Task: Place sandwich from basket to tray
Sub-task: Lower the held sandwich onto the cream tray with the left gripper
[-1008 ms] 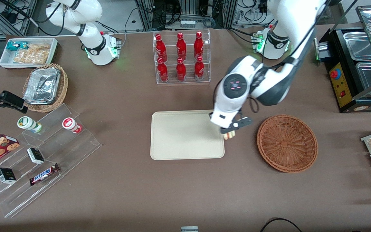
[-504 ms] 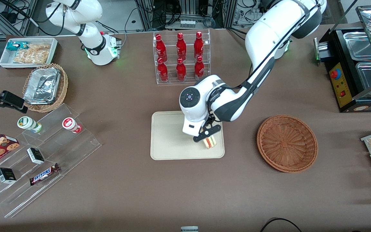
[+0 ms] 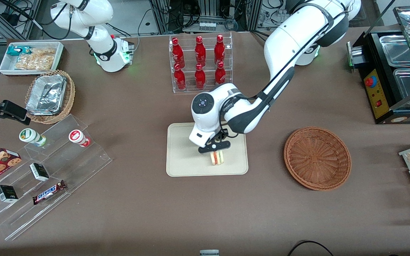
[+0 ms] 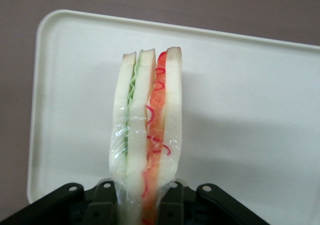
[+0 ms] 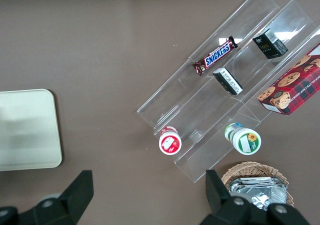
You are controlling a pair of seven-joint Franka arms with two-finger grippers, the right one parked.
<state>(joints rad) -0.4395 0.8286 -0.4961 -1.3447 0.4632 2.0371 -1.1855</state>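
Note:
My left gripper [image 3: 215,148] hangs over the cream tray [image 3: 183,156], in the part nearer the front camera. It is shut on the sandwich [image 3: 217,157], a clear-wrapped wedge of pale bread with green and red layers. In the left wrist view the sandwich [image 4: 147,135] stands on edge between the black fingers [image 4: 172,205], with the tray [image 4: 250,110] beneath it; whether it touches the tray I cannot tell. The reddish-brown wicker basket [image 3: 317,158] sits beside the tray toward the working arm's end and holds nothing.
A clear rack of red bottles [image 3: 200,64] stands farther from the front camera than the tray. Toward the parked arm's end are clear stepped shelves [image 3: 45,170] with snacks, a lighter wicker basket [image 3: 69,100] with foil trays and a white bin [image 3: 30,57]. A black appliance [image 3: 390,74] stands at the working arm's end.
The gripper has carried the sandwich from the tray's edge beside the basket to over the tray, ending lower and nearer its middle. The basket has stayed put.

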